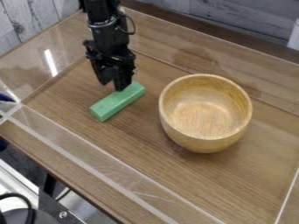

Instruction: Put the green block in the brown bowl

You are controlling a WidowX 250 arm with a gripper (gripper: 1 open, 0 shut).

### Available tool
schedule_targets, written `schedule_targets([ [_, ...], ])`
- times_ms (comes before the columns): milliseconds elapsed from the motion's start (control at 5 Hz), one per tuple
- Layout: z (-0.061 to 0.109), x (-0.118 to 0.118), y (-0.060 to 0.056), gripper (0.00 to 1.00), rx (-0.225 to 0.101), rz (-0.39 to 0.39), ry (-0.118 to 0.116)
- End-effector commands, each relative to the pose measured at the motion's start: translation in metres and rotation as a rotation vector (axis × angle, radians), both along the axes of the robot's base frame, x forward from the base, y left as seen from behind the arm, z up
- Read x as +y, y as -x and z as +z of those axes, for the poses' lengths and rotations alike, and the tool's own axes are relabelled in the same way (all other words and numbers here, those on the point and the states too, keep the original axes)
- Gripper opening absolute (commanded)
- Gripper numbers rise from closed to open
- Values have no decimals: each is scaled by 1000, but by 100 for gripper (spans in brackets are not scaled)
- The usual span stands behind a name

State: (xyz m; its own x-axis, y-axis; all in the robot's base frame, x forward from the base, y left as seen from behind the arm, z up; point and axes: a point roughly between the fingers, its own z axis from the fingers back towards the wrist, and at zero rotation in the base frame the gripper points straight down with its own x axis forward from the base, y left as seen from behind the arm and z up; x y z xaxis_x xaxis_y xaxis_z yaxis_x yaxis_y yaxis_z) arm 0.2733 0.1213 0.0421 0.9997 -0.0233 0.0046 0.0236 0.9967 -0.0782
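The green block (115,103) lies flat on the wooden table, left of the brown bowl (201,136), which stands upright and empty. My gripper (118,84) points straight down at the block's far end, its dark fingers (107,79) spread apart and just above or touching that end. The gripper is open and nothing is held between the fingers. A gap of bare wood separates the block from the bowl.
A clear plastic wall (70,144) runs along the front and left sides of the wooden tabletop (211,66). Another transparent edge rises at the far right. Behind the arm is a pale plank wall.
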Motion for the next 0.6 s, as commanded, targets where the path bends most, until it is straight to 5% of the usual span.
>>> schedule_targets([
  [0, 16, 3, -5, 0, -57, -1, -36],
  [400, 14, -4, 0, 0, -42, 7, -42],
])
